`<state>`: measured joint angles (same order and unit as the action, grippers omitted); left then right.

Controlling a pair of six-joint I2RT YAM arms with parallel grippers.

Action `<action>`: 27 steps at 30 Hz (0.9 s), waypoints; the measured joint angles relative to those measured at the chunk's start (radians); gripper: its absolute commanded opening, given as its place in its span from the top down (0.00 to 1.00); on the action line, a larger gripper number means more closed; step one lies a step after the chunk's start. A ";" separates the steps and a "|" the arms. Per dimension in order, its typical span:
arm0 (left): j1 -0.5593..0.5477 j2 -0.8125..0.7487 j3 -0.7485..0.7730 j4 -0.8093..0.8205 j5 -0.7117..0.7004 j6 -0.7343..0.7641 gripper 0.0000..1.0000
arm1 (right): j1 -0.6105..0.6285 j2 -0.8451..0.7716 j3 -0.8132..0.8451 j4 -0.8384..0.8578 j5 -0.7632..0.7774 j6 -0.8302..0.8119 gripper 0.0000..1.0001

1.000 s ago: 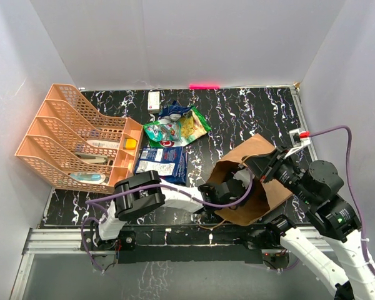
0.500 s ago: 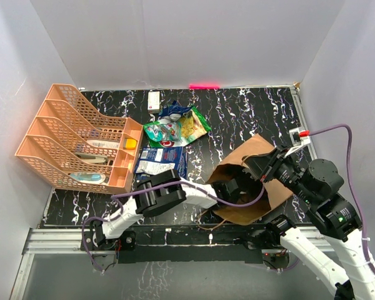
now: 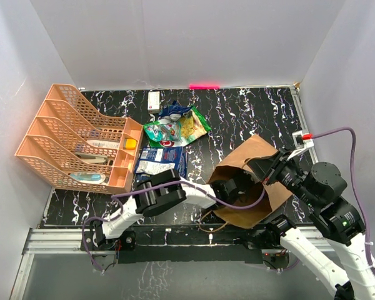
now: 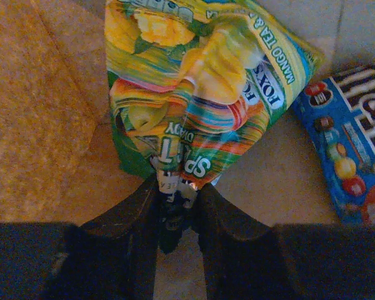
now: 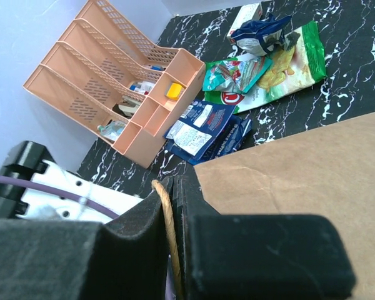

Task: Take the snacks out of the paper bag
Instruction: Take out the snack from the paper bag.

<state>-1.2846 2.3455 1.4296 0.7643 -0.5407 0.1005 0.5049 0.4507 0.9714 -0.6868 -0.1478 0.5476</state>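
The brown paper bag (image 3: 256, 156) lies on its side at the front right, mouth toward the left arm. My left gripper (image 4: 175, 187) is inside the bag, shut on the lower edge of a green-yellow-orange pouch (image 4: 200, 94). A dark blue candy packet (image 4: 356, 144) lies beside it on the bag's floor. My right gripper (image 5: 174, 187) is shut on the bag's twisted paper handle (image 5: 169, 219) and holds the mouth up (image 3: 267, 170). On the table lie a green chip bag (image 3: 190, 128), a teal-white pouch (image 3: 162, 131) and dark blue packets (image 3: 162, 164).
An orange mesh organiser (image 3: 75, 140) stands at the left with small items in it. A small white box (image 3: 154, 100) sits at the back. A pink marker (image 3: 204, 85) lies along the back wall. The left arm's links (image 3: 162, 195) span the front of the table.
My left arm has reached further into the bag. The right gripper has barely moved, and the bag's mouth has stayed where it was.
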 measured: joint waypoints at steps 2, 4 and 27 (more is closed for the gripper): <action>0.000 -0.059 -0.051 -0.041 0.029 -0.023 0.85 | 0.000 -0.010 0.000 -0.003 0.010 0.000 0.92; 0.000 -0.121 -0.098 -0.088 0.057 -0.053 0.89 | 0.000 -0.022 0.000 -0.008 0.024 -0.001 0.92; 0.001 -0.875 -0.533 -0.529 0.550 -0.453 0.94 | 0.000 -0.082 -0.035 -0.042 0.136 -0.021 0.92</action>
<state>-1.2839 1.4708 0.8970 0.2348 0.0097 -0.3527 0.5049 0.3691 0.9363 -0.7288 -0.0120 0.5262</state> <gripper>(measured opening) 0.206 0.078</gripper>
